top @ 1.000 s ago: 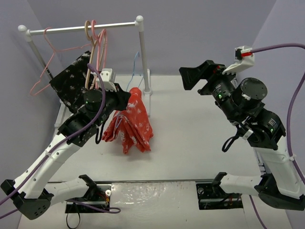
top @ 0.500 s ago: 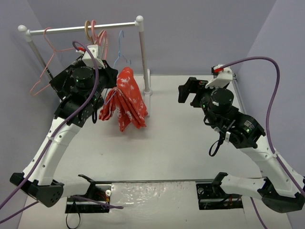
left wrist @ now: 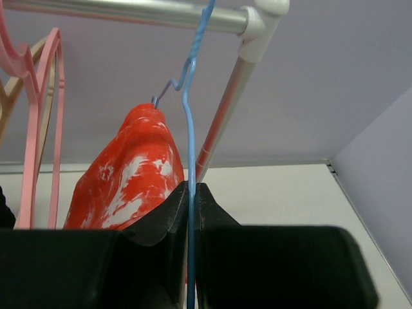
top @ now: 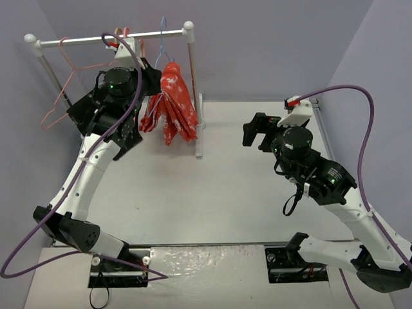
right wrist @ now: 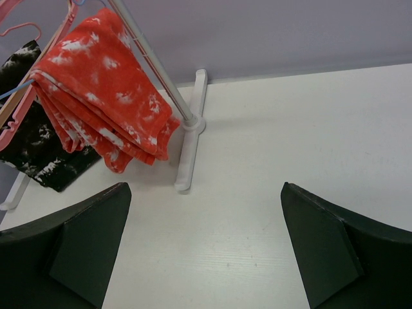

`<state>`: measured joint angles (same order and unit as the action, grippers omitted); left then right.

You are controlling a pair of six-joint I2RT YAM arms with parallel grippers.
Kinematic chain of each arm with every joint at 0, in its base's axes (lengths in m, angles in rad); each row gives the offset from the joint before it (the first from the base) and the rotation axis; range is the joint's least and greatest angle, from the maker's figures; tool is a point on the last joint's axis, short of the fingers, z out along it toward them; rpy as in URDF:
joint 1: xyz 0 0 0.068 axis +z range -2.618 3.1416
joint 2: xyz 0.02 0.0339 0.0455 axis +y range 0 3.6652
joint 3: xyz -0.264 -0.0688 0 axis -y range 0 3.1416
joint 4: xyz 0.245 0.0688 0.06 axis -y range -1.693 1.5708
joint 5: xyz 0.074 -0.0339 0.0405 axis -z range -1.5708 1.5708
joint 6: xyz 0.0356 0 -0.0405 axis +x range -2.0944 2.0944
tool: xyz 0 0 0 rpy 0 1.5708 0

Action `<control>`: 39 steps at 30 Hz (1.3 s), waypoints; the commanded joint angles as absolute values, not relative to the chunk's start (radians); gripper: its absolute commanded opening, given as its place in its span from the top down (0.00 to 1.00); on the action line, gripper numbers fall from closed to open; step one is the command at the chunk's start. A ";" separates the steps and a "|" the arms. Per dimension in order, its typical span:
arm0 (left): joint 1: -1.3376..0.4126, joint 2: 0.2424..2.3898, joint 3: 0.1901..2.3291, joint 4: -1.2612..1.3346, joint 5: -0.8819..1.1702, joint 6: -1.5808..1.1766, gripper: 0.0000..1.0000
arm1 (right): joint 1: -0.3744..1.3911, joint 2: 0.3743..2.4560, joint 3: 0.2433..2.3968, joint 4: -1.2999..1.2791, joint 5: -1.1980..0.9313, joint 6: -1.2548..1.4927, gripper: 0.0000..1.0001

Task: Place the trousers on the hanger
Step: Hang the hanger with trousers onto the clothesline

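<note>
The red-orange trousers [top: 172, 103] hang folded over the light-blue wire hanger [top: 161, 45], up by the rack's rail [top: 84, 39]. My left gripper [top: 152, 76] is shut on the hanger's wire. In the left wrist view the wire [left wrist: 188, 129] runs up between the closed gripper [left wrist: 191, 193] and crosses the rail [left wrist: 129, 11]; its hook top is out of frame. The trousers [left wrist: 129, 180] hang just left of the jaws. My right gripper [top: 253, 132] is open and empty above the table, apart from the rack. The right wrist view [right wrist: 204, 187] shows the trousers [right wrist: 103, 77] at the upper left.
A thin pink wire hanger [top: 64, 84] and thicker pink and beige hangers [top: 122, 35] hang on the rail. A black speckled garment [top: 87, 106] hangs at the left, also in the right wrist view [right wrist: 38, 154]. The rack's right post [top: 193, 84] and foot [right wrist: 190, 148] stand beside the trousers.
</note>
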<state>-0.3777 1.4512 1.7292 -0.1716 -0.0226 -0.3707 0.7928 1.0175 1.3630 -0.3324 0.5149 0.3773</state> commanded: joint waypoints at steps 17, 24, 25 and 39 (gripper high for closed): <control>-0.335 1.466 1.752 0.312 -0.014 -0.415 1.00 | 0.779 0.983 1.326 -0.272 0.525 0.396 0.00; -0.321 1.451 1.632 0.349 0.000 -0.439 1.00 | 0.778 0.975 1.305 -0.275 0.520 0.402 0.00; -0.321 1.443 1.623 0.338 -0.002 -0.436 1.00 | 0.778 0.974 1.300 -0.275 0.523 0.404 0.00; -0.305 1.192 1.547 -0.155 -0.096 -0.279 0.07 | 0.776 0.953 1.289 -0.275 0.607 0.311 0.00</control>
<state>-0.3119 1.3198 1.5189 0.0001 -0.0431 -0.3741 0.7841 0.9819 1.2785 -0.3332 0.5246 0.3607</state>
